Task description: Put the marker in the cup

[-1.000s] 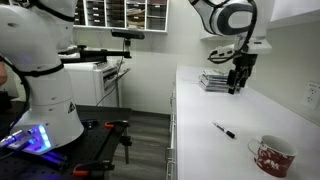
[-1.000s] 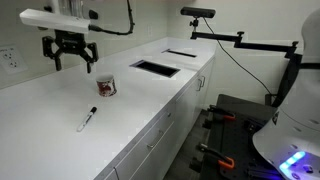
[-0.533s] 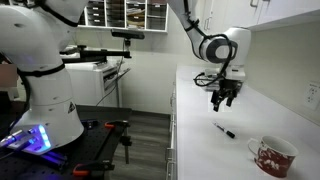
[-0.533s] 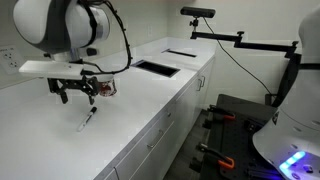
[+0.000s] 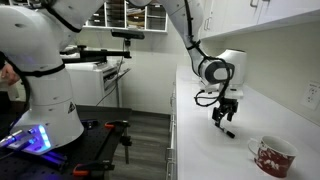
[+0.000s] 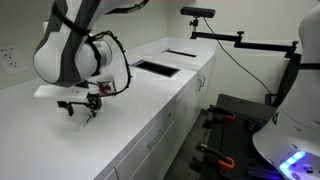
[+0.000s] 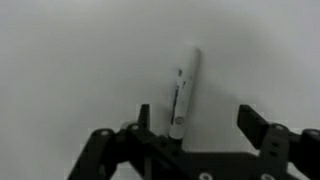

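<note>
Between the spread fingers of the end effector, wrist view: the marker lies flat on the pale table. Its length runs away from the camera and tilts slightly. Its near end sits close to the picture-left finger, with a wide gap to the other finger. Jaws stand open and grip nothing. Contact between finger and marker: cannot tell, the picture is soft.

In an exterior view, nearest the lens, the cup stands upright on the table. It is red with a white pattern, and its white inside shows. It is well apart from the marker.

Beyond the cup, the end effector hangs low over the table with fingers pointing down. The marker shows as a short dark streak just under the fingertips.

In an exterior view from the opposite end, the end effector sits low over the white table, with the bulky arm looming above it. The marker shows from this side as a pale streak just under the fingers.

Farther along the table is a dark rectangular cutout. Beyond it, at the back, a camera on a boom.
</note>
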Controlling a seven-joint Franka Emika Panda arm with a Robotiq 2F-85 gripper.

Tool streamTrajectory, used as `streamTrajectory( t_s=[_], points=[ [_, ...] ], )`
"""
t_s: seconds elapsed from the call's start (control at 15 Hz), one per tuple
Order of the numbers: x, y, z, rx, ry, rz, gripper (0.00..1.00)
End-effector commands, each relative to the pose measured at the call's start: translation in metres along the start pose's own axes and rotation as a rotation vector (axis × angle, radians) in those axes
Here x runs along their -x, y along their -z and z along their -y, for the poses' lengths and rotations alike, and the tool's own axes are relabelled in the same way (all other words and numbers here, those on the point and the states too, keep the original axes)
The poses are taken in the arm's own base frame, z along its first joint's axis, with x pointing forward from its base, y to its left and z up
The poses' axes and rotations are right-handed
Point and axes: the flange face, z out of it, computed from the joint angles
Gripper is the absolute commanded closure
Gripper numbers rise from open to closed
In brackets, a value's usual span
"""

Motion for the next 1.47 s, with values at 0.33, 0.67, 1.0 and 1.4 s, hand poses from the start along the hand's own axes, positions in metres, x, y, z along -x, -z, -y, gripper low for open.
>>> streamTrajectory(
  t_s=[0.33,0.67,1.0,1.4],
  points=[
    [-0.029,-0.02,0.012,0.008,0.005,-0.058,0.69],
    [-0.029,-0.015,0.014,0.005,0.01,-0.07,1.0],
    [-0.031,0.031,0.03,0.023,0.062,-0.341,0.95],
    [-0.026,0.066,0.04,0.09,0.032,-0.693,0.95]
  ],
)
